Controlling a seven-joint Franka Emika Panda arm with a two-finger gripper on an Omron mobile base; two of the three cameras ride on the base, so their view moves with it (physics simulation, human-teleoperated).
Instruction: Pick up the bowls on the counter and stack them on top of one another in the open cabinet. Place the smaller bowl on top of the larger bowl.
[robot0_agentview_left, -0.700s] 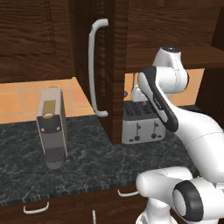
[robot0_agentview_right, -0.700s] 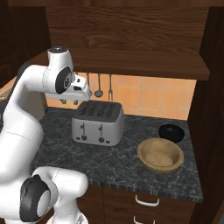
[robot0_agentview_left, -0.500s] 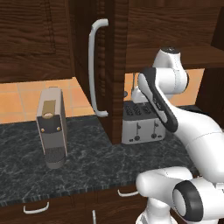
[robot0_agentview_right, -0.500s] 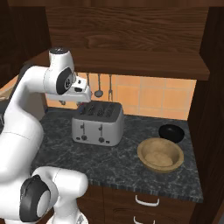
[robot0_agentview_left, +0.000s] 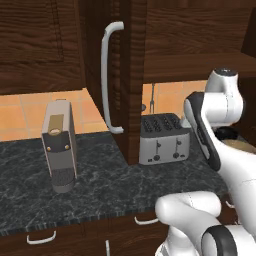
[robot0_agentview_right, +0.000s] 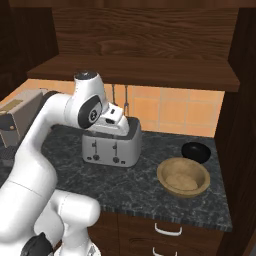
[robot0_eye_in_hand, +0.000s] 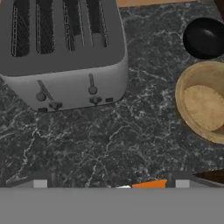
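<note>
On the left I see a tall grey coffee machine (robot0_agentview_left: 59, 146) on the dark marbled stone counter (robot0_agentview_right: 135, 185); I can read no words on anything. Next comes a silver four-slot toaster (robot0_agentview_right: 112, 144). My gripper (robot0_agentview_right: 116, 116) hangs above the counter in front of it, jaws wide apart, holding nothing. Farther right sits the wide tan-brown bowl (robot0_agentview_right: 183, 177), with the small shiny black bowl (robot0_agentview_right: 195, 151) just behind it.

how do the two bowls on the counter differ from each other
The larger bowl is tan-brown with a matte, wood-like look; the smaller bowl is glossy black. The tan one is clearly wider and has a thick rim, while the black one is narrower and more rounded. The tan bowl sits nearer the counter's front edge, the black one behind it toward the tiled wall. Both stand upright on the counter, right of the toaster.
</note>
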